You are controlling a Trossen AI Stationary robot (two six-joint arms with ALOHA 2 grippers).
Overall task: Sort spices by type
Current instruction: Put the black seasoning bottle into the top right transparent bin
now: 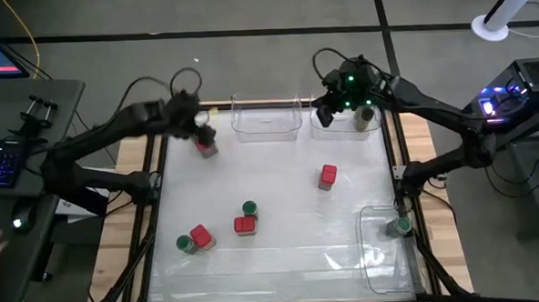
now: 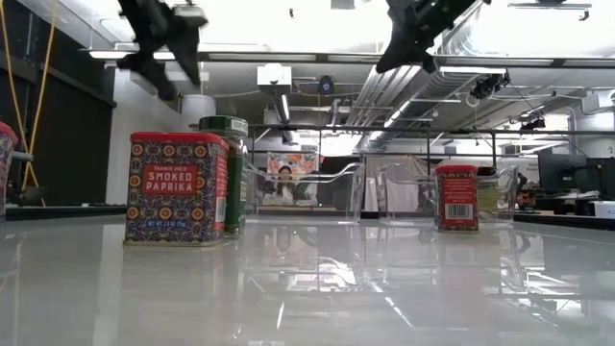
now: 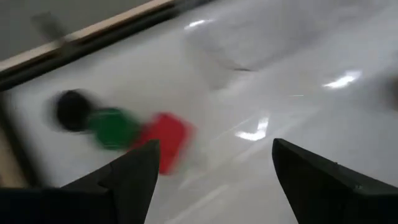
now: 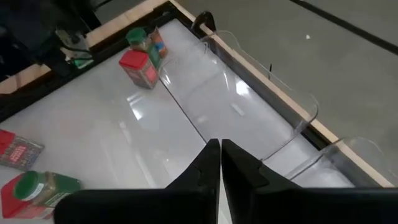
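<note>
Three clear bins around scattered spice jars.

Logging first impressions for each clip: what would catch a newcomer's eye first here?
The red-capped spice jars scattered over the glossy white table, one paprika tin looming large in the low view. Next, the left gripper open above a cluster of jars at the far left corner, and the right gripper shut over the clear bins at the far edge.

Glossy white table, clear plastic bins
</note>
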